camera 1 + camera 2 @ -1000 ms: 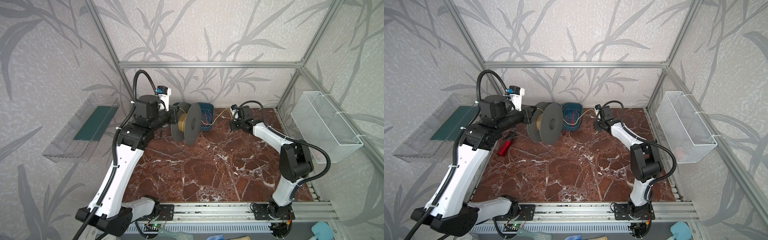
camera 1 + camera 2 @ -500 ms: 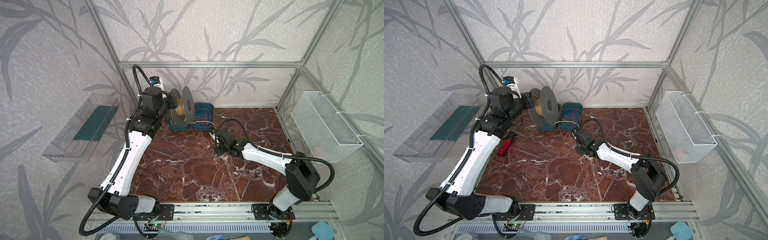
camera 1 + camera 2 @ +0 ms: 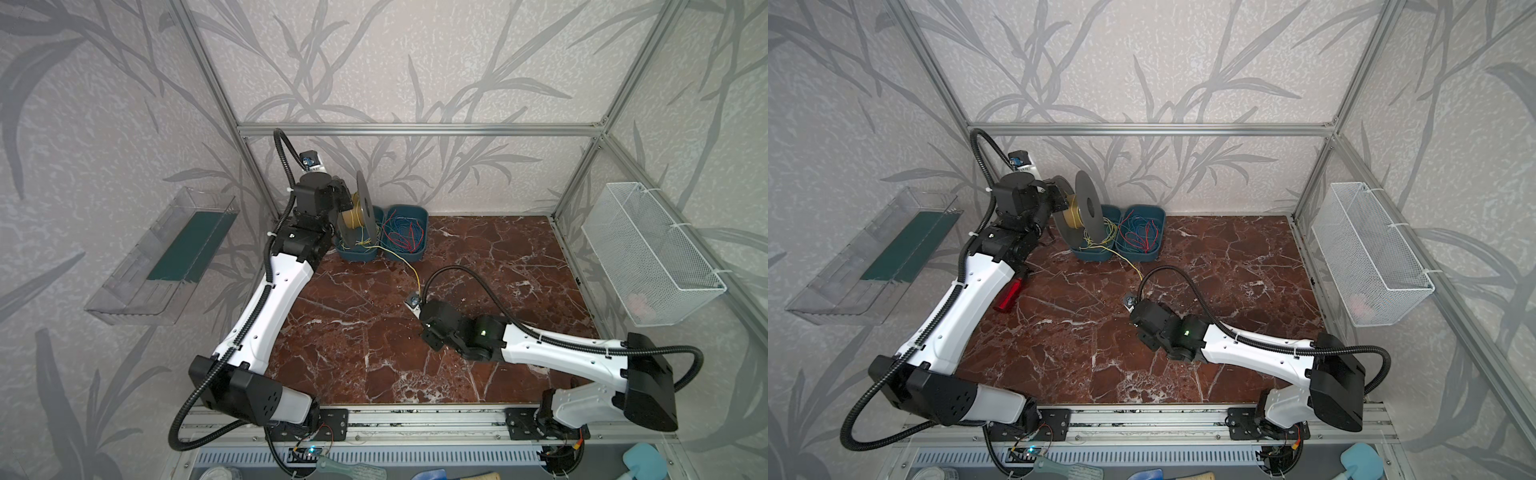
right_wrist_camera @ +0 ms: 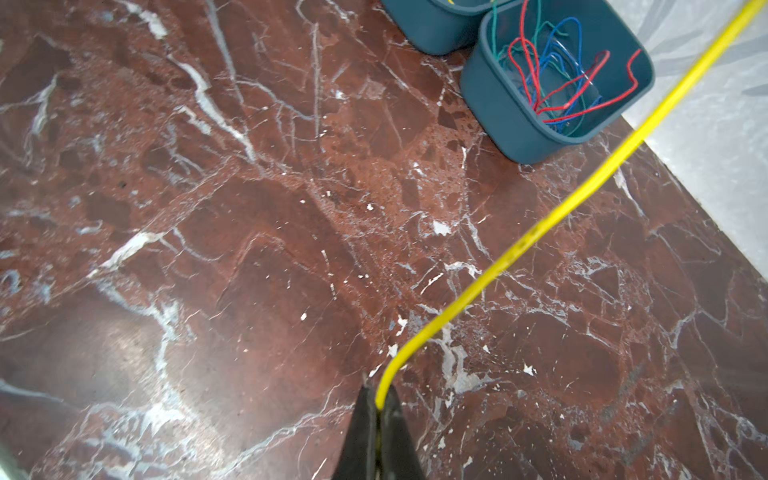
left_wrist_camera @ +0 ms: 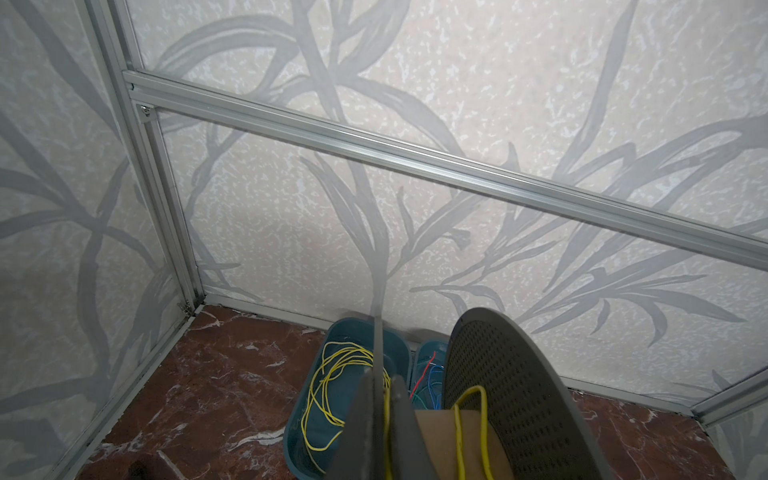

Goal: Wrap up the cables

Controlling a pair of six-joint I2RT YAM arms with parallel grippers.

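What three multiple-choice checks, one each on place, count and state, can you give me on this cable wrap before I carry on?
1. Where do the red and blue wires lie?
A. on the table
B. in a teal bin
C. in the white mesh basket

2. How many teal bins stand by the back wall?
A. one
B. two
C. three

3. What is the right gripper doing?
A. open, empty
B. shut, empty
C. shut on the yellow cable

Answers:
1 B: they tangle inside the bin farther from the spool.
2 B: both top views show two, side by side.
3 C: its wrist view shows the cable pinched between closed fingers.
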